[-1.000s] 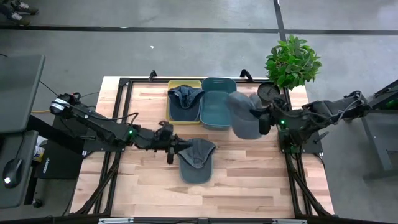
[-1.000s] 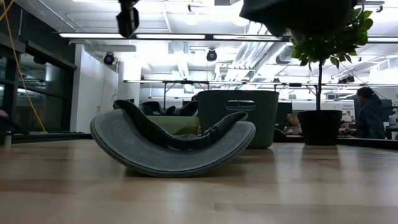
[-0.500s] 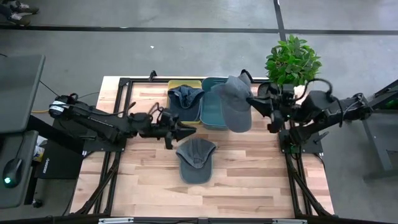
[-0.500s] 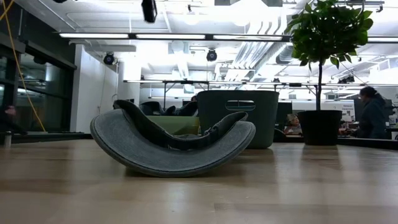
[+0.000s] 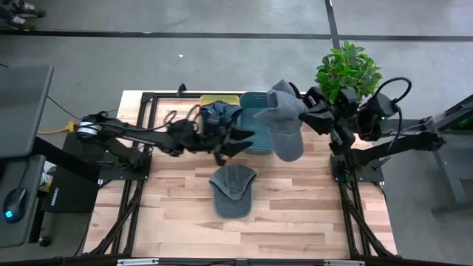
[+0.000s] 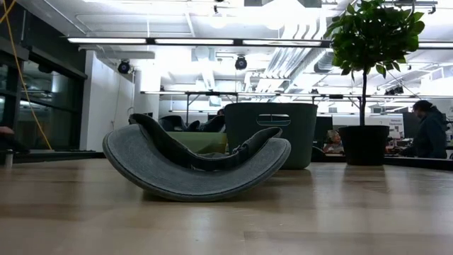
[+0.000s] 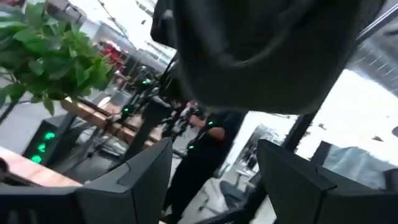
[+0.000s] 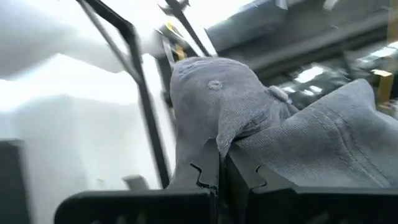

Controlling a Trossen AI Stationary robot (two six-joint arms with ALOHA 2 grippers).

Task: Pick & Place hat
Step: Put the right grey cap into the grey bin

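Note:
A grey hat (image 5: 285, 122) hangs high over the teal bin (image 5: 251, 133), and my right gripper (image 5: 307, 116) is shut on it; the right wrist view shows its crown button (image 8: 214, 84). A second grey hat (image 5: 232, 188) lies upside down on the wooden table, resting on its crown (image 6: 191, 185). A dark hat (image 5: 219, 117) lies in the yellow tray (image 5: 209, 98). My left gripper (image 5: 240, 140) hovers open beside that tray and holds nothing (image 7: 214, 180). My right gripper pinches a fold of the hat's cloth (image 8: 219, 144) at the side of the crown between its two shut fingers. The fingers come from the table's right side. The hat is lifted clear, and its brim (image 5: 289, 146) hangs down over the bin.
A potted plant (image 5: 347, 72) stands at the far right corner, close behind my right arm. The teal bin (image 6: 272, 133) and yellow tray sit at the far middle. Bare wood stretches along the near half of the table (image 5: 295, 222).
My left gripper has risen from beside the hat on the table, gone toward the far and right edges to the tray, and opened. That hat has stayed put. My right gripper has lifted its hat higher and carried it toward the far edge, over the bin.

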